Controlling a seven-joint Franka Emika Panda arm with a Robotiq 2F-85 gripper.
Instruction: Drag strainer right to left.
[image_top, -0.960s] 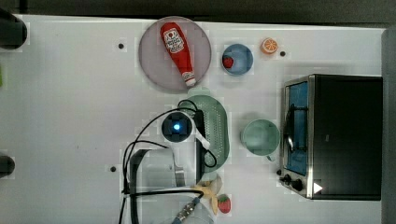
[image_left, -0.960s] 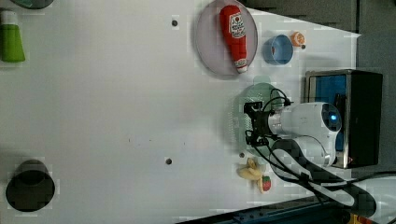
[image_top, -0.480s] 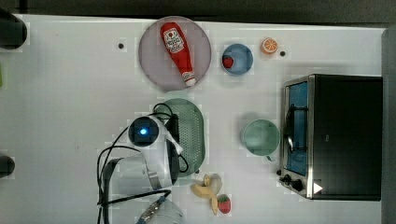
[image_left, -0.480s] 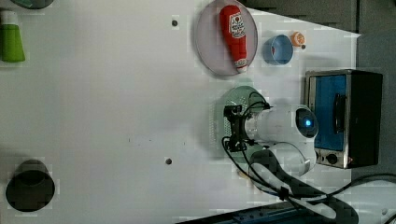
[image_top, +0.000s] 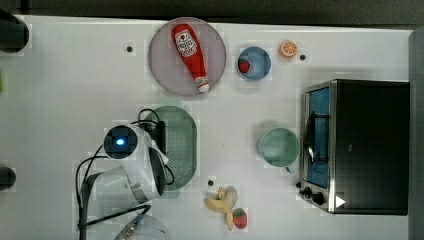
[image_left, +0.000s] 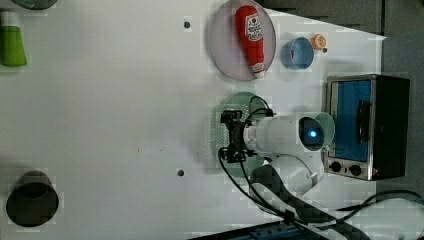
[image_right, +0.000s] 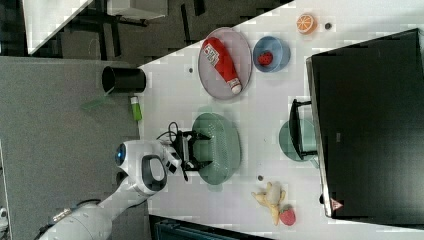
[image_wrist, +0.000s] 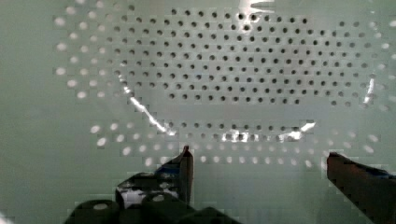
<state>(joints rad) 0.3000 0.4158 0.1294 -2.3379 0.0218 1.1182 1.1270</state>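
1. End effector (image_wrist: 257, 156) is spread wide, fingers down inside the strainer (image_top: 180, 145), gripping nothing
2. Strainer sits directly beneath it on the table (image_top: 65, 100), long axis up-down in the top view
3. Open table lies towards the top view's left

The strainer (image_top: 182, 145) is pale mint green, its bottom dotted with rows of small holes. The cup (image_top: 278, 146) is the same mint green. The plate (image_top: 170, 70) is grey-pink and carries a red bottle (image_top: 190, 54) with a white cap. The counter (image_top: 65, 90) is white. The small bowl (image_top: 256, 63) is blue. The claw (image_wrist: 257, 163) is black.
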